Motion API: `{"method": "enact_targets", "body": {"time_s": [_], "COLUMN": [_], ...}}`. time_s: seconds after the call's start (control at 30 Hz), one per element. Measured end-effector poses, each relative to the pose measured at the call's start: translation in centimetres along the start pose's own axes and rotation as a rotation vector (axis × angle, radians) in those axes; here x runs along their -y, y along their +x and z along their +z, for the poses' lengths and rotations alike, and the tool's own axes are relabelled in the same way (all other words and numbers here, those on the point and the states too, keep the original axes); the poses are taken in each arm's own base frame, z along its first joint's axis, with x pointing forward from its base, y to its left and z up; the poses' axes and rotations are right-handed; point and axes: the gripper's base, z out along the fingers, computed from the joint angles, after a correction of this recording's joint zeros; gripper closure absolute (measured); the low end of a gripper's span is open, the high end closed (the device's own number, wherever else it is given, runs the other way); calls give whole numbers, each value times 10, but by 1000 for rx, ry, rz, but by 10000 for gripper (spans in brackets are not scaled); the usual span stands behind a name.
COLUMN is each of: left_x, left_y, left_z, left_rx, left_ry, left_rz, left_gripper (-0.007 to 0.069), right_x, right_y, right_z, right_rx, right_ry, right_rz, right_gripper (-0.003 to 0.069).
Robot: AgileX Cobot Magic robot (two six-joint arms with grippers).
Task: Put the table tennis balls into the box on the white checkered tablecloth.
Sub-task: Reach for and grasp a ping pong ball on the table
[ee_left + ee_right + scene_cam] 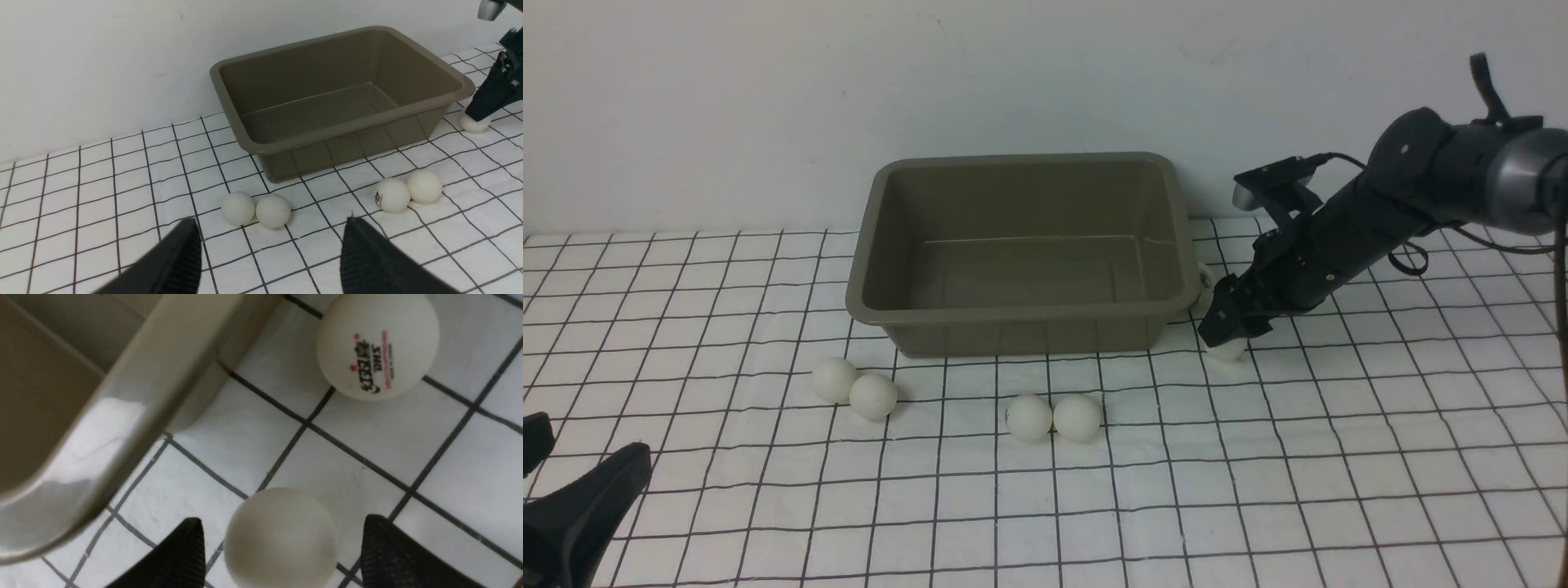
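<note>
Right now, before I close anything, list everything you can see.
box: one, olive-brown, empty, at the back of the cloth.
balls: six, white; two touching pairs in front of the box, two at its right side.
cloth: one, white with black grid, under everything.
wall: one, pale, behind the box.
left gripper: black, open, empty, near left.
right gripper: black, open, astride the nearer right-side ball.

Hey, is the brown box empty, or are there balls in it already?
Empty. The box shows a bare floor in front and left wrist views; the balls lie outside on the tablecloth.
</note>
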Motion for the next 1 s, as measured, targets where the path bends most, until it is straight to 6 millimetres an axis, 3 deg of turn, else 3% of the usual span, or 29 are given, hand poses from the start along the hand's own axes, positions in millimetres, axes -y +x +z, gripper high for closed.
{"method": "enact_targets", "body": {"time_s": [0.33,0.47,0.57,0.77,0.9,1.0], "left_x": [0,0,0,0,0,0], "left_y": [0,0,0,0,0,0], "left_z": [0,0,0,0,0,0], "left_rx": [0,0,0,0,0,0], "left_ry": [0,0,0,0,0,0], "left_rz": [0,0,0,0,0,0], "left_gripper": [209,209,209,209,209,209], "right_x": [-1,0,1,2,8,18], "right_y": [2,7,9,8,7,3], "right_z": [0,9,14,12,-4,-36], "right_rx": [-18,-47,-57,-55,-50,-4], "right_ry": [-16,-33,-35,-19,27,86], "right_rz": [6,16,41,38,42,62], "right_gripper": [198,230,295,298,298,298]}}
